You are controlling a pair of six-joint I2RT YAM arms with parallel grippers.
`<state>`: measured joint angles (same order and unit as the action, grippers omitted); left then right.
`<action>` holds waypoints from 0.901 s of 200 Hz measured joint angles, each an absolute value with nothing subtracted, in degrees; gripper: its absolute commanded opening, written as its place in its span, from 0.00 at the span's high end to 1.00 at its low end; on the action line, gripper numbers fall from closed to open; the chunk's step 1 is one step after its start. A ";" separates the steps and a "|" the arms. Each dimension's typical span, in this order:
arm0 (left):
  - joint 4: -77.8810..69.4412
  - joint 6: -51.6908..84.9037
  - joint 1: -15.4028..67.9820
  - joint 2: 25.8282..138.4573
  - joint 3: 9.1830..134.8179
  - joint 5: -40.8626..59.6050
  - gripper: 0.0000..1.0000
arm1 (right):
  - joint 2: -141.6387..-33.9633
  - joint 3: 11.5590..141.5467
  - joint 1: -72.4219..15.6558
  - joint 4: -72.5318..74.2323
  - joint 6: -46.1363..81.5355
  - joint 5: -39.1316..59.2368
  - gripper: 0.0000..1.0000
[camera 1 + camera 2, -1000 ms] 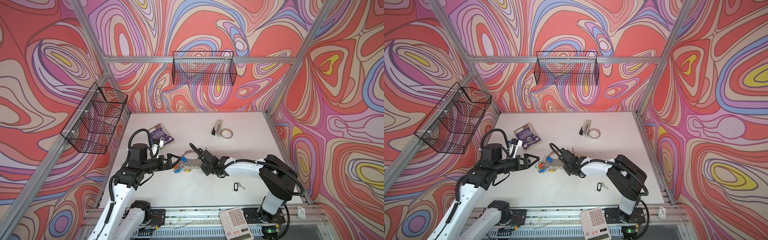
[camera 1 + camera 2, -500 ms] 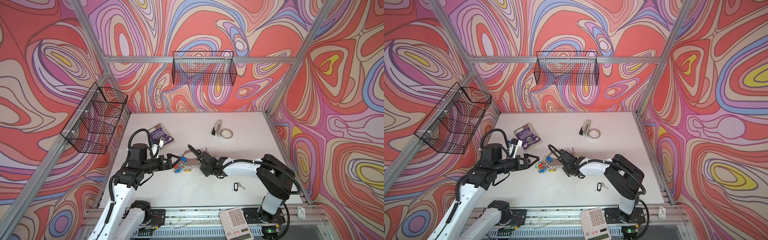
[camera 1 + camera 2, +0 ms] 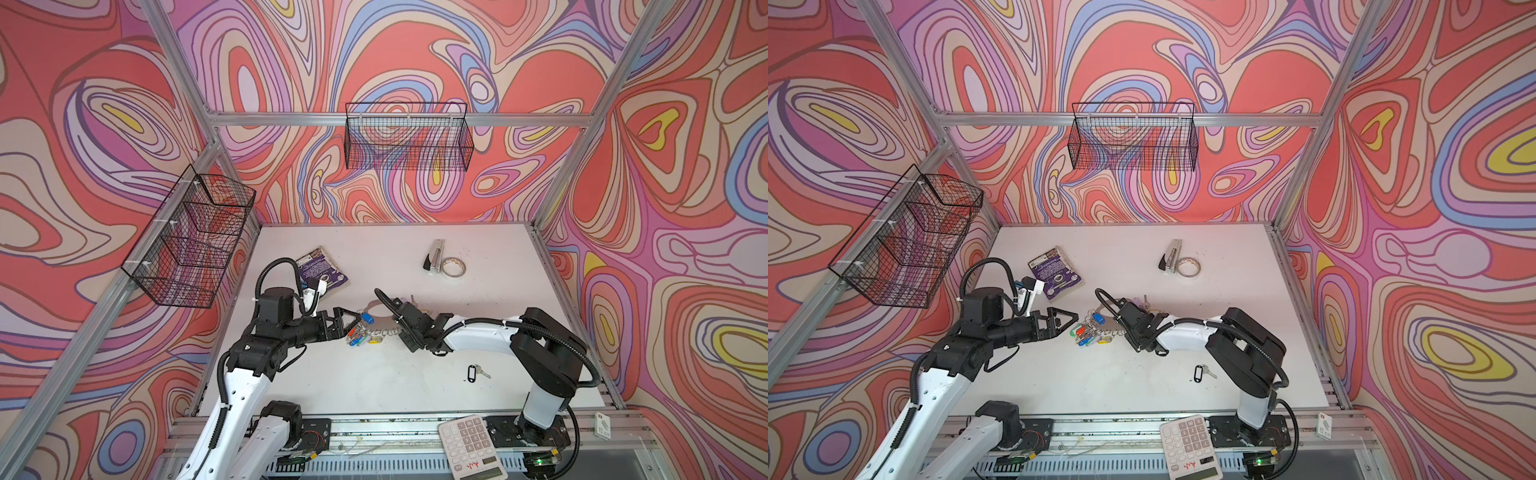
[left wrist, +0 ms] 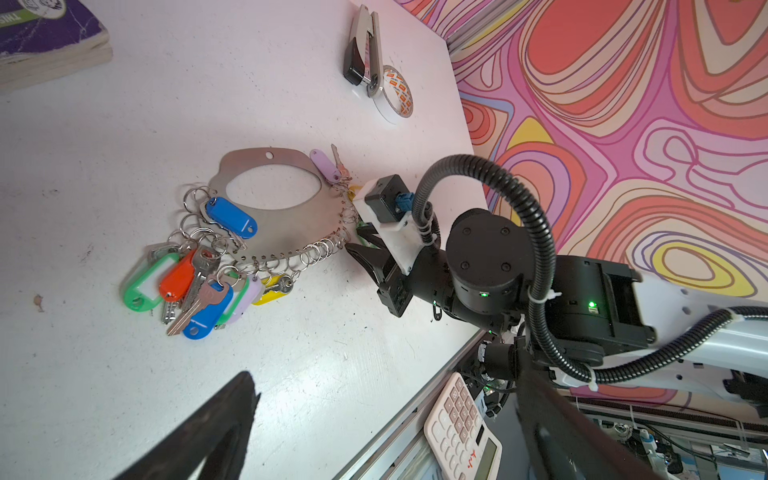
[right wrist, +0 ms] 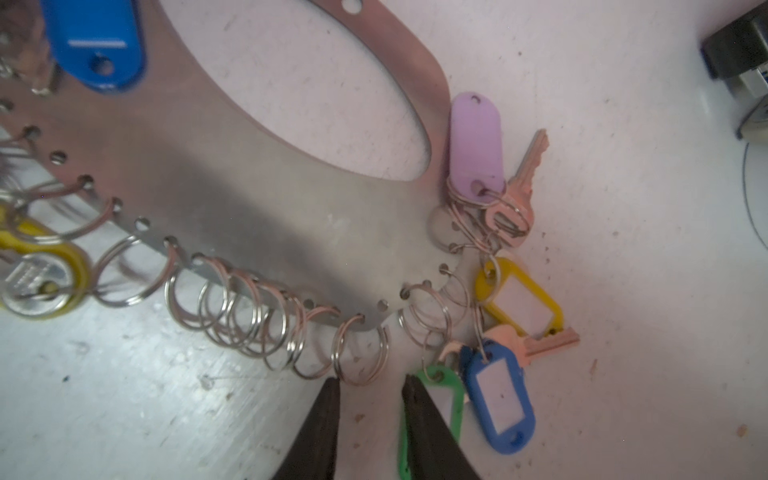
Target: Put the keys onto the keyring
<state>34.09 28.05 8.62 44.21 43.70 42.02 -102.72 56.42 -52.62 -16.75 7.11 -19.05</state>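
Observation:
The keys (image 3: 471, 372) (image 3: 1200, 371), one silver key on a black-rimmed tag, lie on the white table near the front right, apart from both grippers. The keyring (image 3: 376, 321) (image 3: 1106, 319) (image 4: 286, 224) (image 5: 249, 199) is a flat grey plate lying mid-table, its edge lined with small rings and colour-tagged keys. My right gripper (image 5: 371, 380) (image 3: 401, 332) sits low at the plate's ring-lined edge. Its jaws stand a little apart with nothing between them, and an empty ring lies just past the tips. My left gripper (image 3: 353, 319) (image 3: 1069, 320) (image 4: 386, 415) hovers wide open left of the plate.
A purple book (image 3: 322, 272) lies at the back left. A stapler (image 3: 434, 255) and a roll of tape (image 3: 452, 268) lie at the back right. A calculator (image 3: 471, 446) rests on the front rail. Wire baskets (image 3: 409, 141) hang on the walls.
My right gripper has sunk a little at the plate's ring-lined edge. The left arm, the plate and the black-tagged key have not moved.

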 measured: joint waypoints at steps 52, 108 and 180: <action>34.09 28.05 8.56 43.79 43.64 42.04 0.00 | -103.74 57.23 -52.64 -16.45 6.98 -19.29 0.72; 34.09 28.05 8.56 43.51 43.46 42.04 0.00 | -103.79 57.23 -52.64 -16.23 7.01 -20.80 0.79; 34.09 28.05 8.56 43.13 43.46 42.06 0.00 | -103.79 57.34 -52.64 -15.73 6.87 -21.87 0.84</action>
<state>34.09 28.05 8.56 43.13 43.46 42.06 -103.79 57.34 -52.64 -15.73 6.87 -21.87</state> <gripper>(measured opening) 0.998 0.165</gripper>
